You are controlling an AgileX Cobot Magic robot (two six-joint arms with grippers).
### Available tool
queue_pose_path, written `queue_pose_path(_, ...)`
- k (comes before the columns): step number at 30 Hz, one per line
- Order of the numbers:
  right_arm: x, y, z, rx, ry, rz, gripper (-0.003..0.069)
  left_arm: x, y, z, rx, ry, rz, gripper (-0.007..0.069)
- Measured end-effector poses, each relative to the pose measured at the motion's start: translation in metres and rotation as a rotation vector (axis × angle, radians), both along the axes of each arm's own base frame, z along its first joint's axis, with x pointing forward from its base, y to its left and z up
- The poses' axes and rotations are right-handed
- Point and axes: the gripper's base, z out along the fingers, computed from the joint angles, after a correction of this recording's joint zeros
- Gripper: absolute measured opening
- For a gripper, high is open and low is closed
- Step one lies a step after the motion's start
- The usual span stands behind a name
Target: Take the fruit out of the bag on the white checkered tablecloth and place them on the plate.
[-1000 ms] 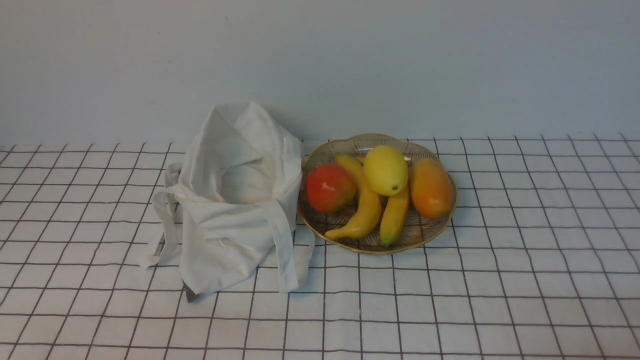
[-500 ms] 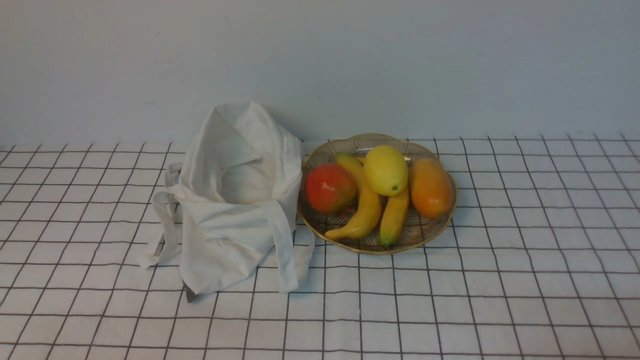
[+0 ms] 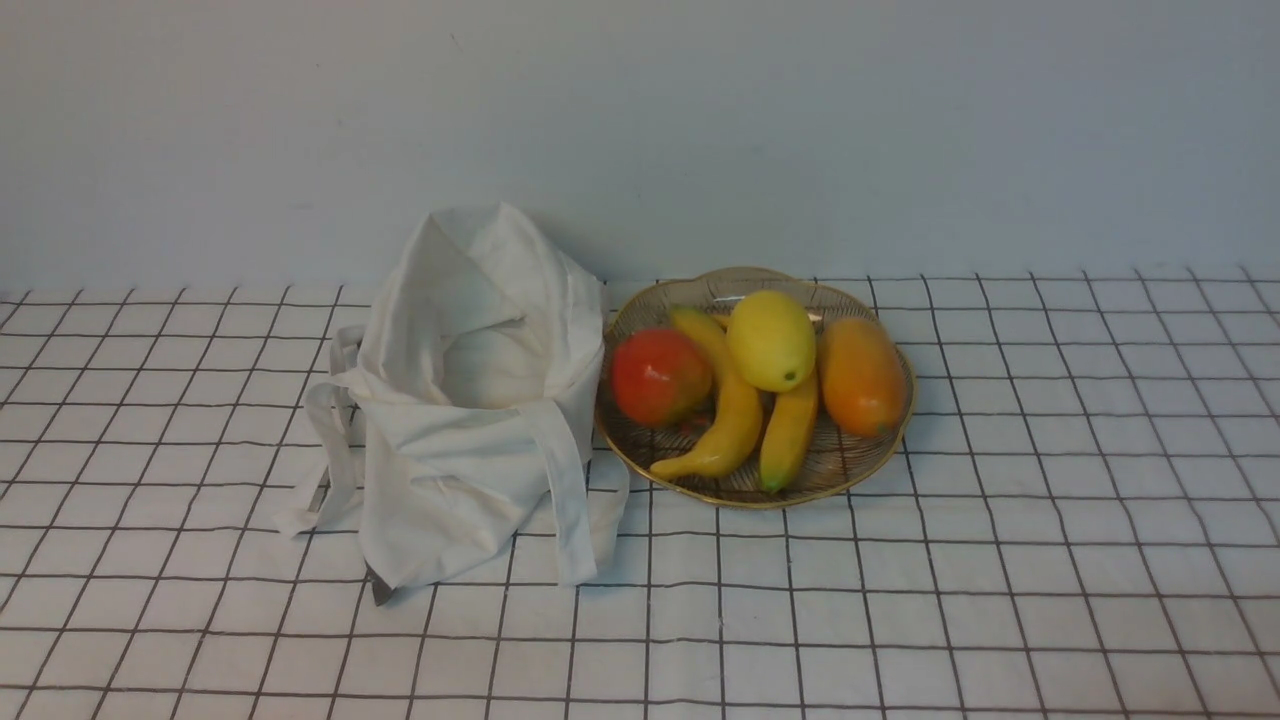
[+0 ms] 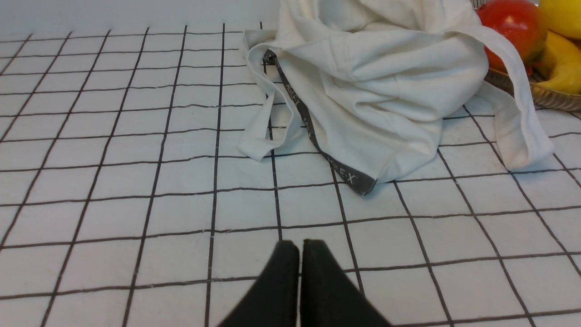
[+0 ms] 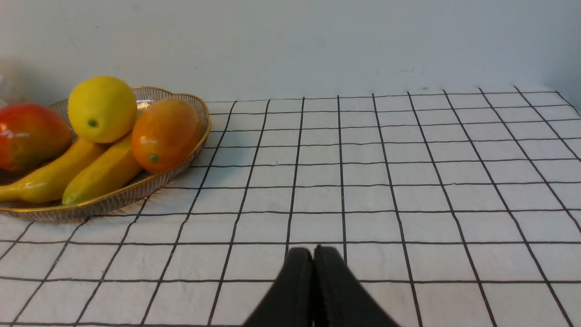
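Note:
The yellow lemon (image 3: pixel 771 340) lies on top of other fruit in the gold-rimmed glass plate (image 3: pixel 880 455); it also shows in the right wrist view (image 5: pixel 102 109). The white tote bag (image 3: pixel 470 400) slumps open left of the plate on the checkered tablecloth (image 3: pixel 900 600); its inside looks empty from the front. Neither gripper shows in the front view. My left gripper (image 4: pixel 300 245) is shut and empty over the cloth, short of the bag (image 4: pixel 386 91). My right gripper (image 5: pixel 313 250) is shut and empty over the cloth, apart from the plate (image 5: pixel 136 190).
Two bananas (image 3: pixel 735 410), a red-green mango (image 3: pixel 660 377) and an orange mango (image 3: pixel 861 375) share the plate. The bag's straps (image 3: pixel 560 490) trail onto the cloth. A pale wall stands behind the table.

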Motion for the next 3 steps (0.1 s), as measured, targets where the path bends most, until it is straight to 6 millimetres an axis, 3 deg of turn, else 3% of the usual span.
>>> queue_pose_path(3, 0.0, 0.0, 0.0, 0.0, 0.0, 0.0, -0.0015, 0.0, 0.0, 0.0, 0.0, 0.0, 0.0, -0.0008)
